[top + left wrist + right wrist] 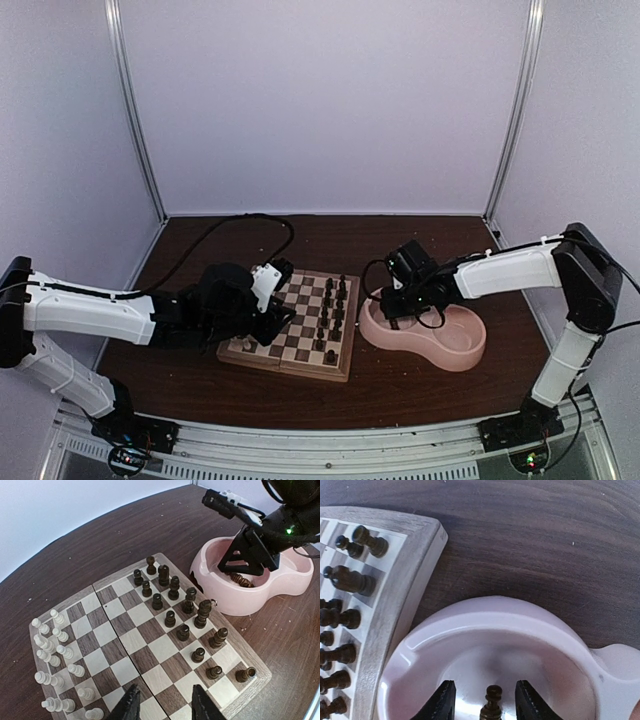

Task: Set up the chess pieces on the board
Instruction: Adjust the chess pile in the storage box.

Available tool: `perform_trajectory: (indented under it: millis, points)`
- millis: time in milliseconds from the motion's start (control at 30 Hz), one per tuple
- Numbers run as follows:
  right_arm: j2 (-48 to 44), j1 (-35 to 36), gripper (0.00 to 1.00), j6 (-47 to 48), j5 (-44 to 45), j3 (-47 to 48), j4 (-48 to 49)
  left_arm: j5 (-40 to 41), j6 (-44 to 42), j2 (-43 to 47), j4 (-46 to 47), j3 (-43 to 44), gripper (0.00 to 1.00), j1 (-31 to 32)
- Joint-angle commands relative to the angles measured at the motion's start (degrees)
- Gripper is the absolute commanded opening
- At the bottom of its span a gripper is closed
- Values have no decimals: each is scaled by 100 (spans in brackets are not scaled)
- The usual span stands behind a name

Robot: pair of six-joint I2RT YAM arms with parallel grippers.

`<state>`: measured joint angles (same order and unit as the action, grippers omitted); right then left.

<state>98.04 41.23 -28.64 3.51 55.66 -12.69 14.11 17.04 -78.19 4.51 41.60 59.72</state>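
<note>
Hovering in pink bowl [485,611] | right gripper [485,692] unclenched | dark chess piece [493,704] between its fingers, untouched

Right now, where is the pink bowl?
From the top camera, the pink double bowl sits right of the chessboard, close beside its right edge. The right gripper is dipped into the compartment nearest the board.

The left gripper [162,706] hovers over the near rim of the chessboard [125,645], jaws apart and empty. Cream pieces [59,636] crowd the board's left edge (rather unevenly); dark pieces [173,587] stand in two rows along its right. Just beside it, the right gripper [247,562] dips into the pink double bowl [220,595], where brown pieces [241,580] lie.
</note>
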Motion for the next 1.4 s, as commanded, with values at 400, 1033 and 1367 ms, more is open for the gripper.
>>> perform_trajectory:
  millis: [400,1033,1367]
  points:
    - [486,-28,10,188,-337,329,25,-112,11,277,198,-99,37,21]
    - [-1142,-19,25,569,-126,-330,220,-150,10,252,243,-120,37,22]
    - [-969,-95,81,447,1247,30,-790,-168,10,256,201,-100,37,22]
